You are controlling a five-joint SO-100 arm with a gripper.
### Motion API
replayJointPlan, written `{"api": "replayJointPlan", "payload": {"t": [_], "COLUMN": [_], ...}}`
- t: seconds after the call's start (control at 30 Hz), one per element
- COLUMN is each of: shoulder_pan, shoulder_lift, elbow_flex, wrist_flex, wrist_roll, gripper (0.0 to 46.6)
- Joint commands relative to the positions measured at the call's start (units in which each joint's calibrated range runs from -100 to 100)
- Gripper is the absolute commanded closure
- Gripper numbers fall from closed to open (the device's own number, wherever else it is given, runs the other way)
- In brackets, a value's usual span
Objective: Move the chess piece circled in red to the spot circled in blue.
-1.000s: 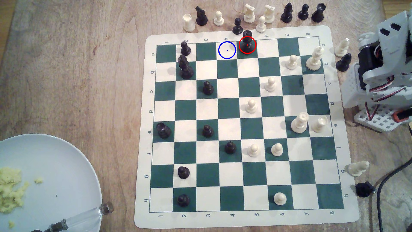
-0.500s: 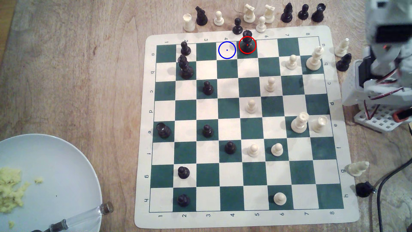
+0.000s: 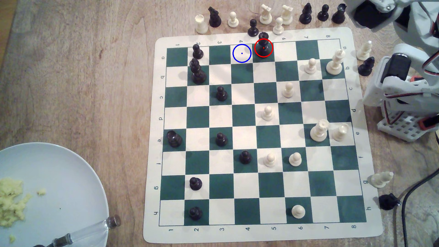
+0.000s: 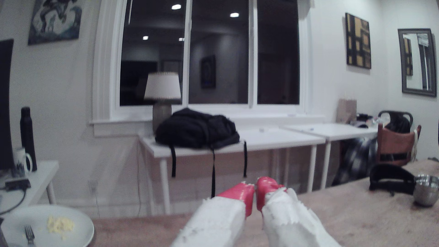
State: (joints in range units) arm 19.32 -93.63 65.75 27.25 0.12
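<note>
- One pale plate (image 3: 71, 180) sits at the exterior view's lower left corner, off the board, holding yellow crumbly food (image 3: 11, 201) near its left side; a dark-handled utensil (image 3: 83, 234) with a clear shaft lies across its lower rim.
- In the wrist view the same plate (image 4: 78, 228) carries the yellow food (image 4: 59, 224) and a fork (image 4: 29, 235); a small metal cup (image 4: 426, 190) stands on the table, contents not visible.
- The black rook (image 3: 263, 44), ringed in red, stands upright on a dark green square in the board's top row, close to the mat's top edge.
- The blue-ringed square (image 3: 241, 53) is the cream square touching it on the exterior view's left, bare, with green squares on either side and below.
- A black pawn (image 3: 253, 28) and a white pawn (image 3: 278, 26) stand off the mat just above the rook, part of a row of captured pieces along the top edge, so room above the rook is tight.
- The squares just below the rook and the target are free of pieces.
- The arm (image 3: 403, 71) stands beyond the board's right edge in the exterior view, clear of the squares.
- The gripper (image 4: 255, 190) points out over the table edge toward the room; its red-tipped jaws are fully shut, holding nothing.
</note>
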Motion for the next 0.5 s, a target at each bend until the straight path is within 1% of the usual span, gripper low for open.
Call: {"api": "replayJointPlan", "payload": {"t": [0.0,0.13,0.27,0.3,0.43,0.47], "shoulder_pan": [0.8,0.6,1.3,1.4,0.8,0.7], "shoulder_lift": [6.4,12.5,19.9,24.2,34.0,38.3], "elbow_flex": [-10.4,-14.8,-19.3,-23.7,-33.2,-37.1], "wrist_flex": [11.9,18.0,22.5,25.3,31.2,33.6], "wrist_roll": [0.3,-0.9,-3.1,-4.5,-7.3,-8.1], "gripper": [46.4,46.4,46.2,45.3,42.7,42.3]}}
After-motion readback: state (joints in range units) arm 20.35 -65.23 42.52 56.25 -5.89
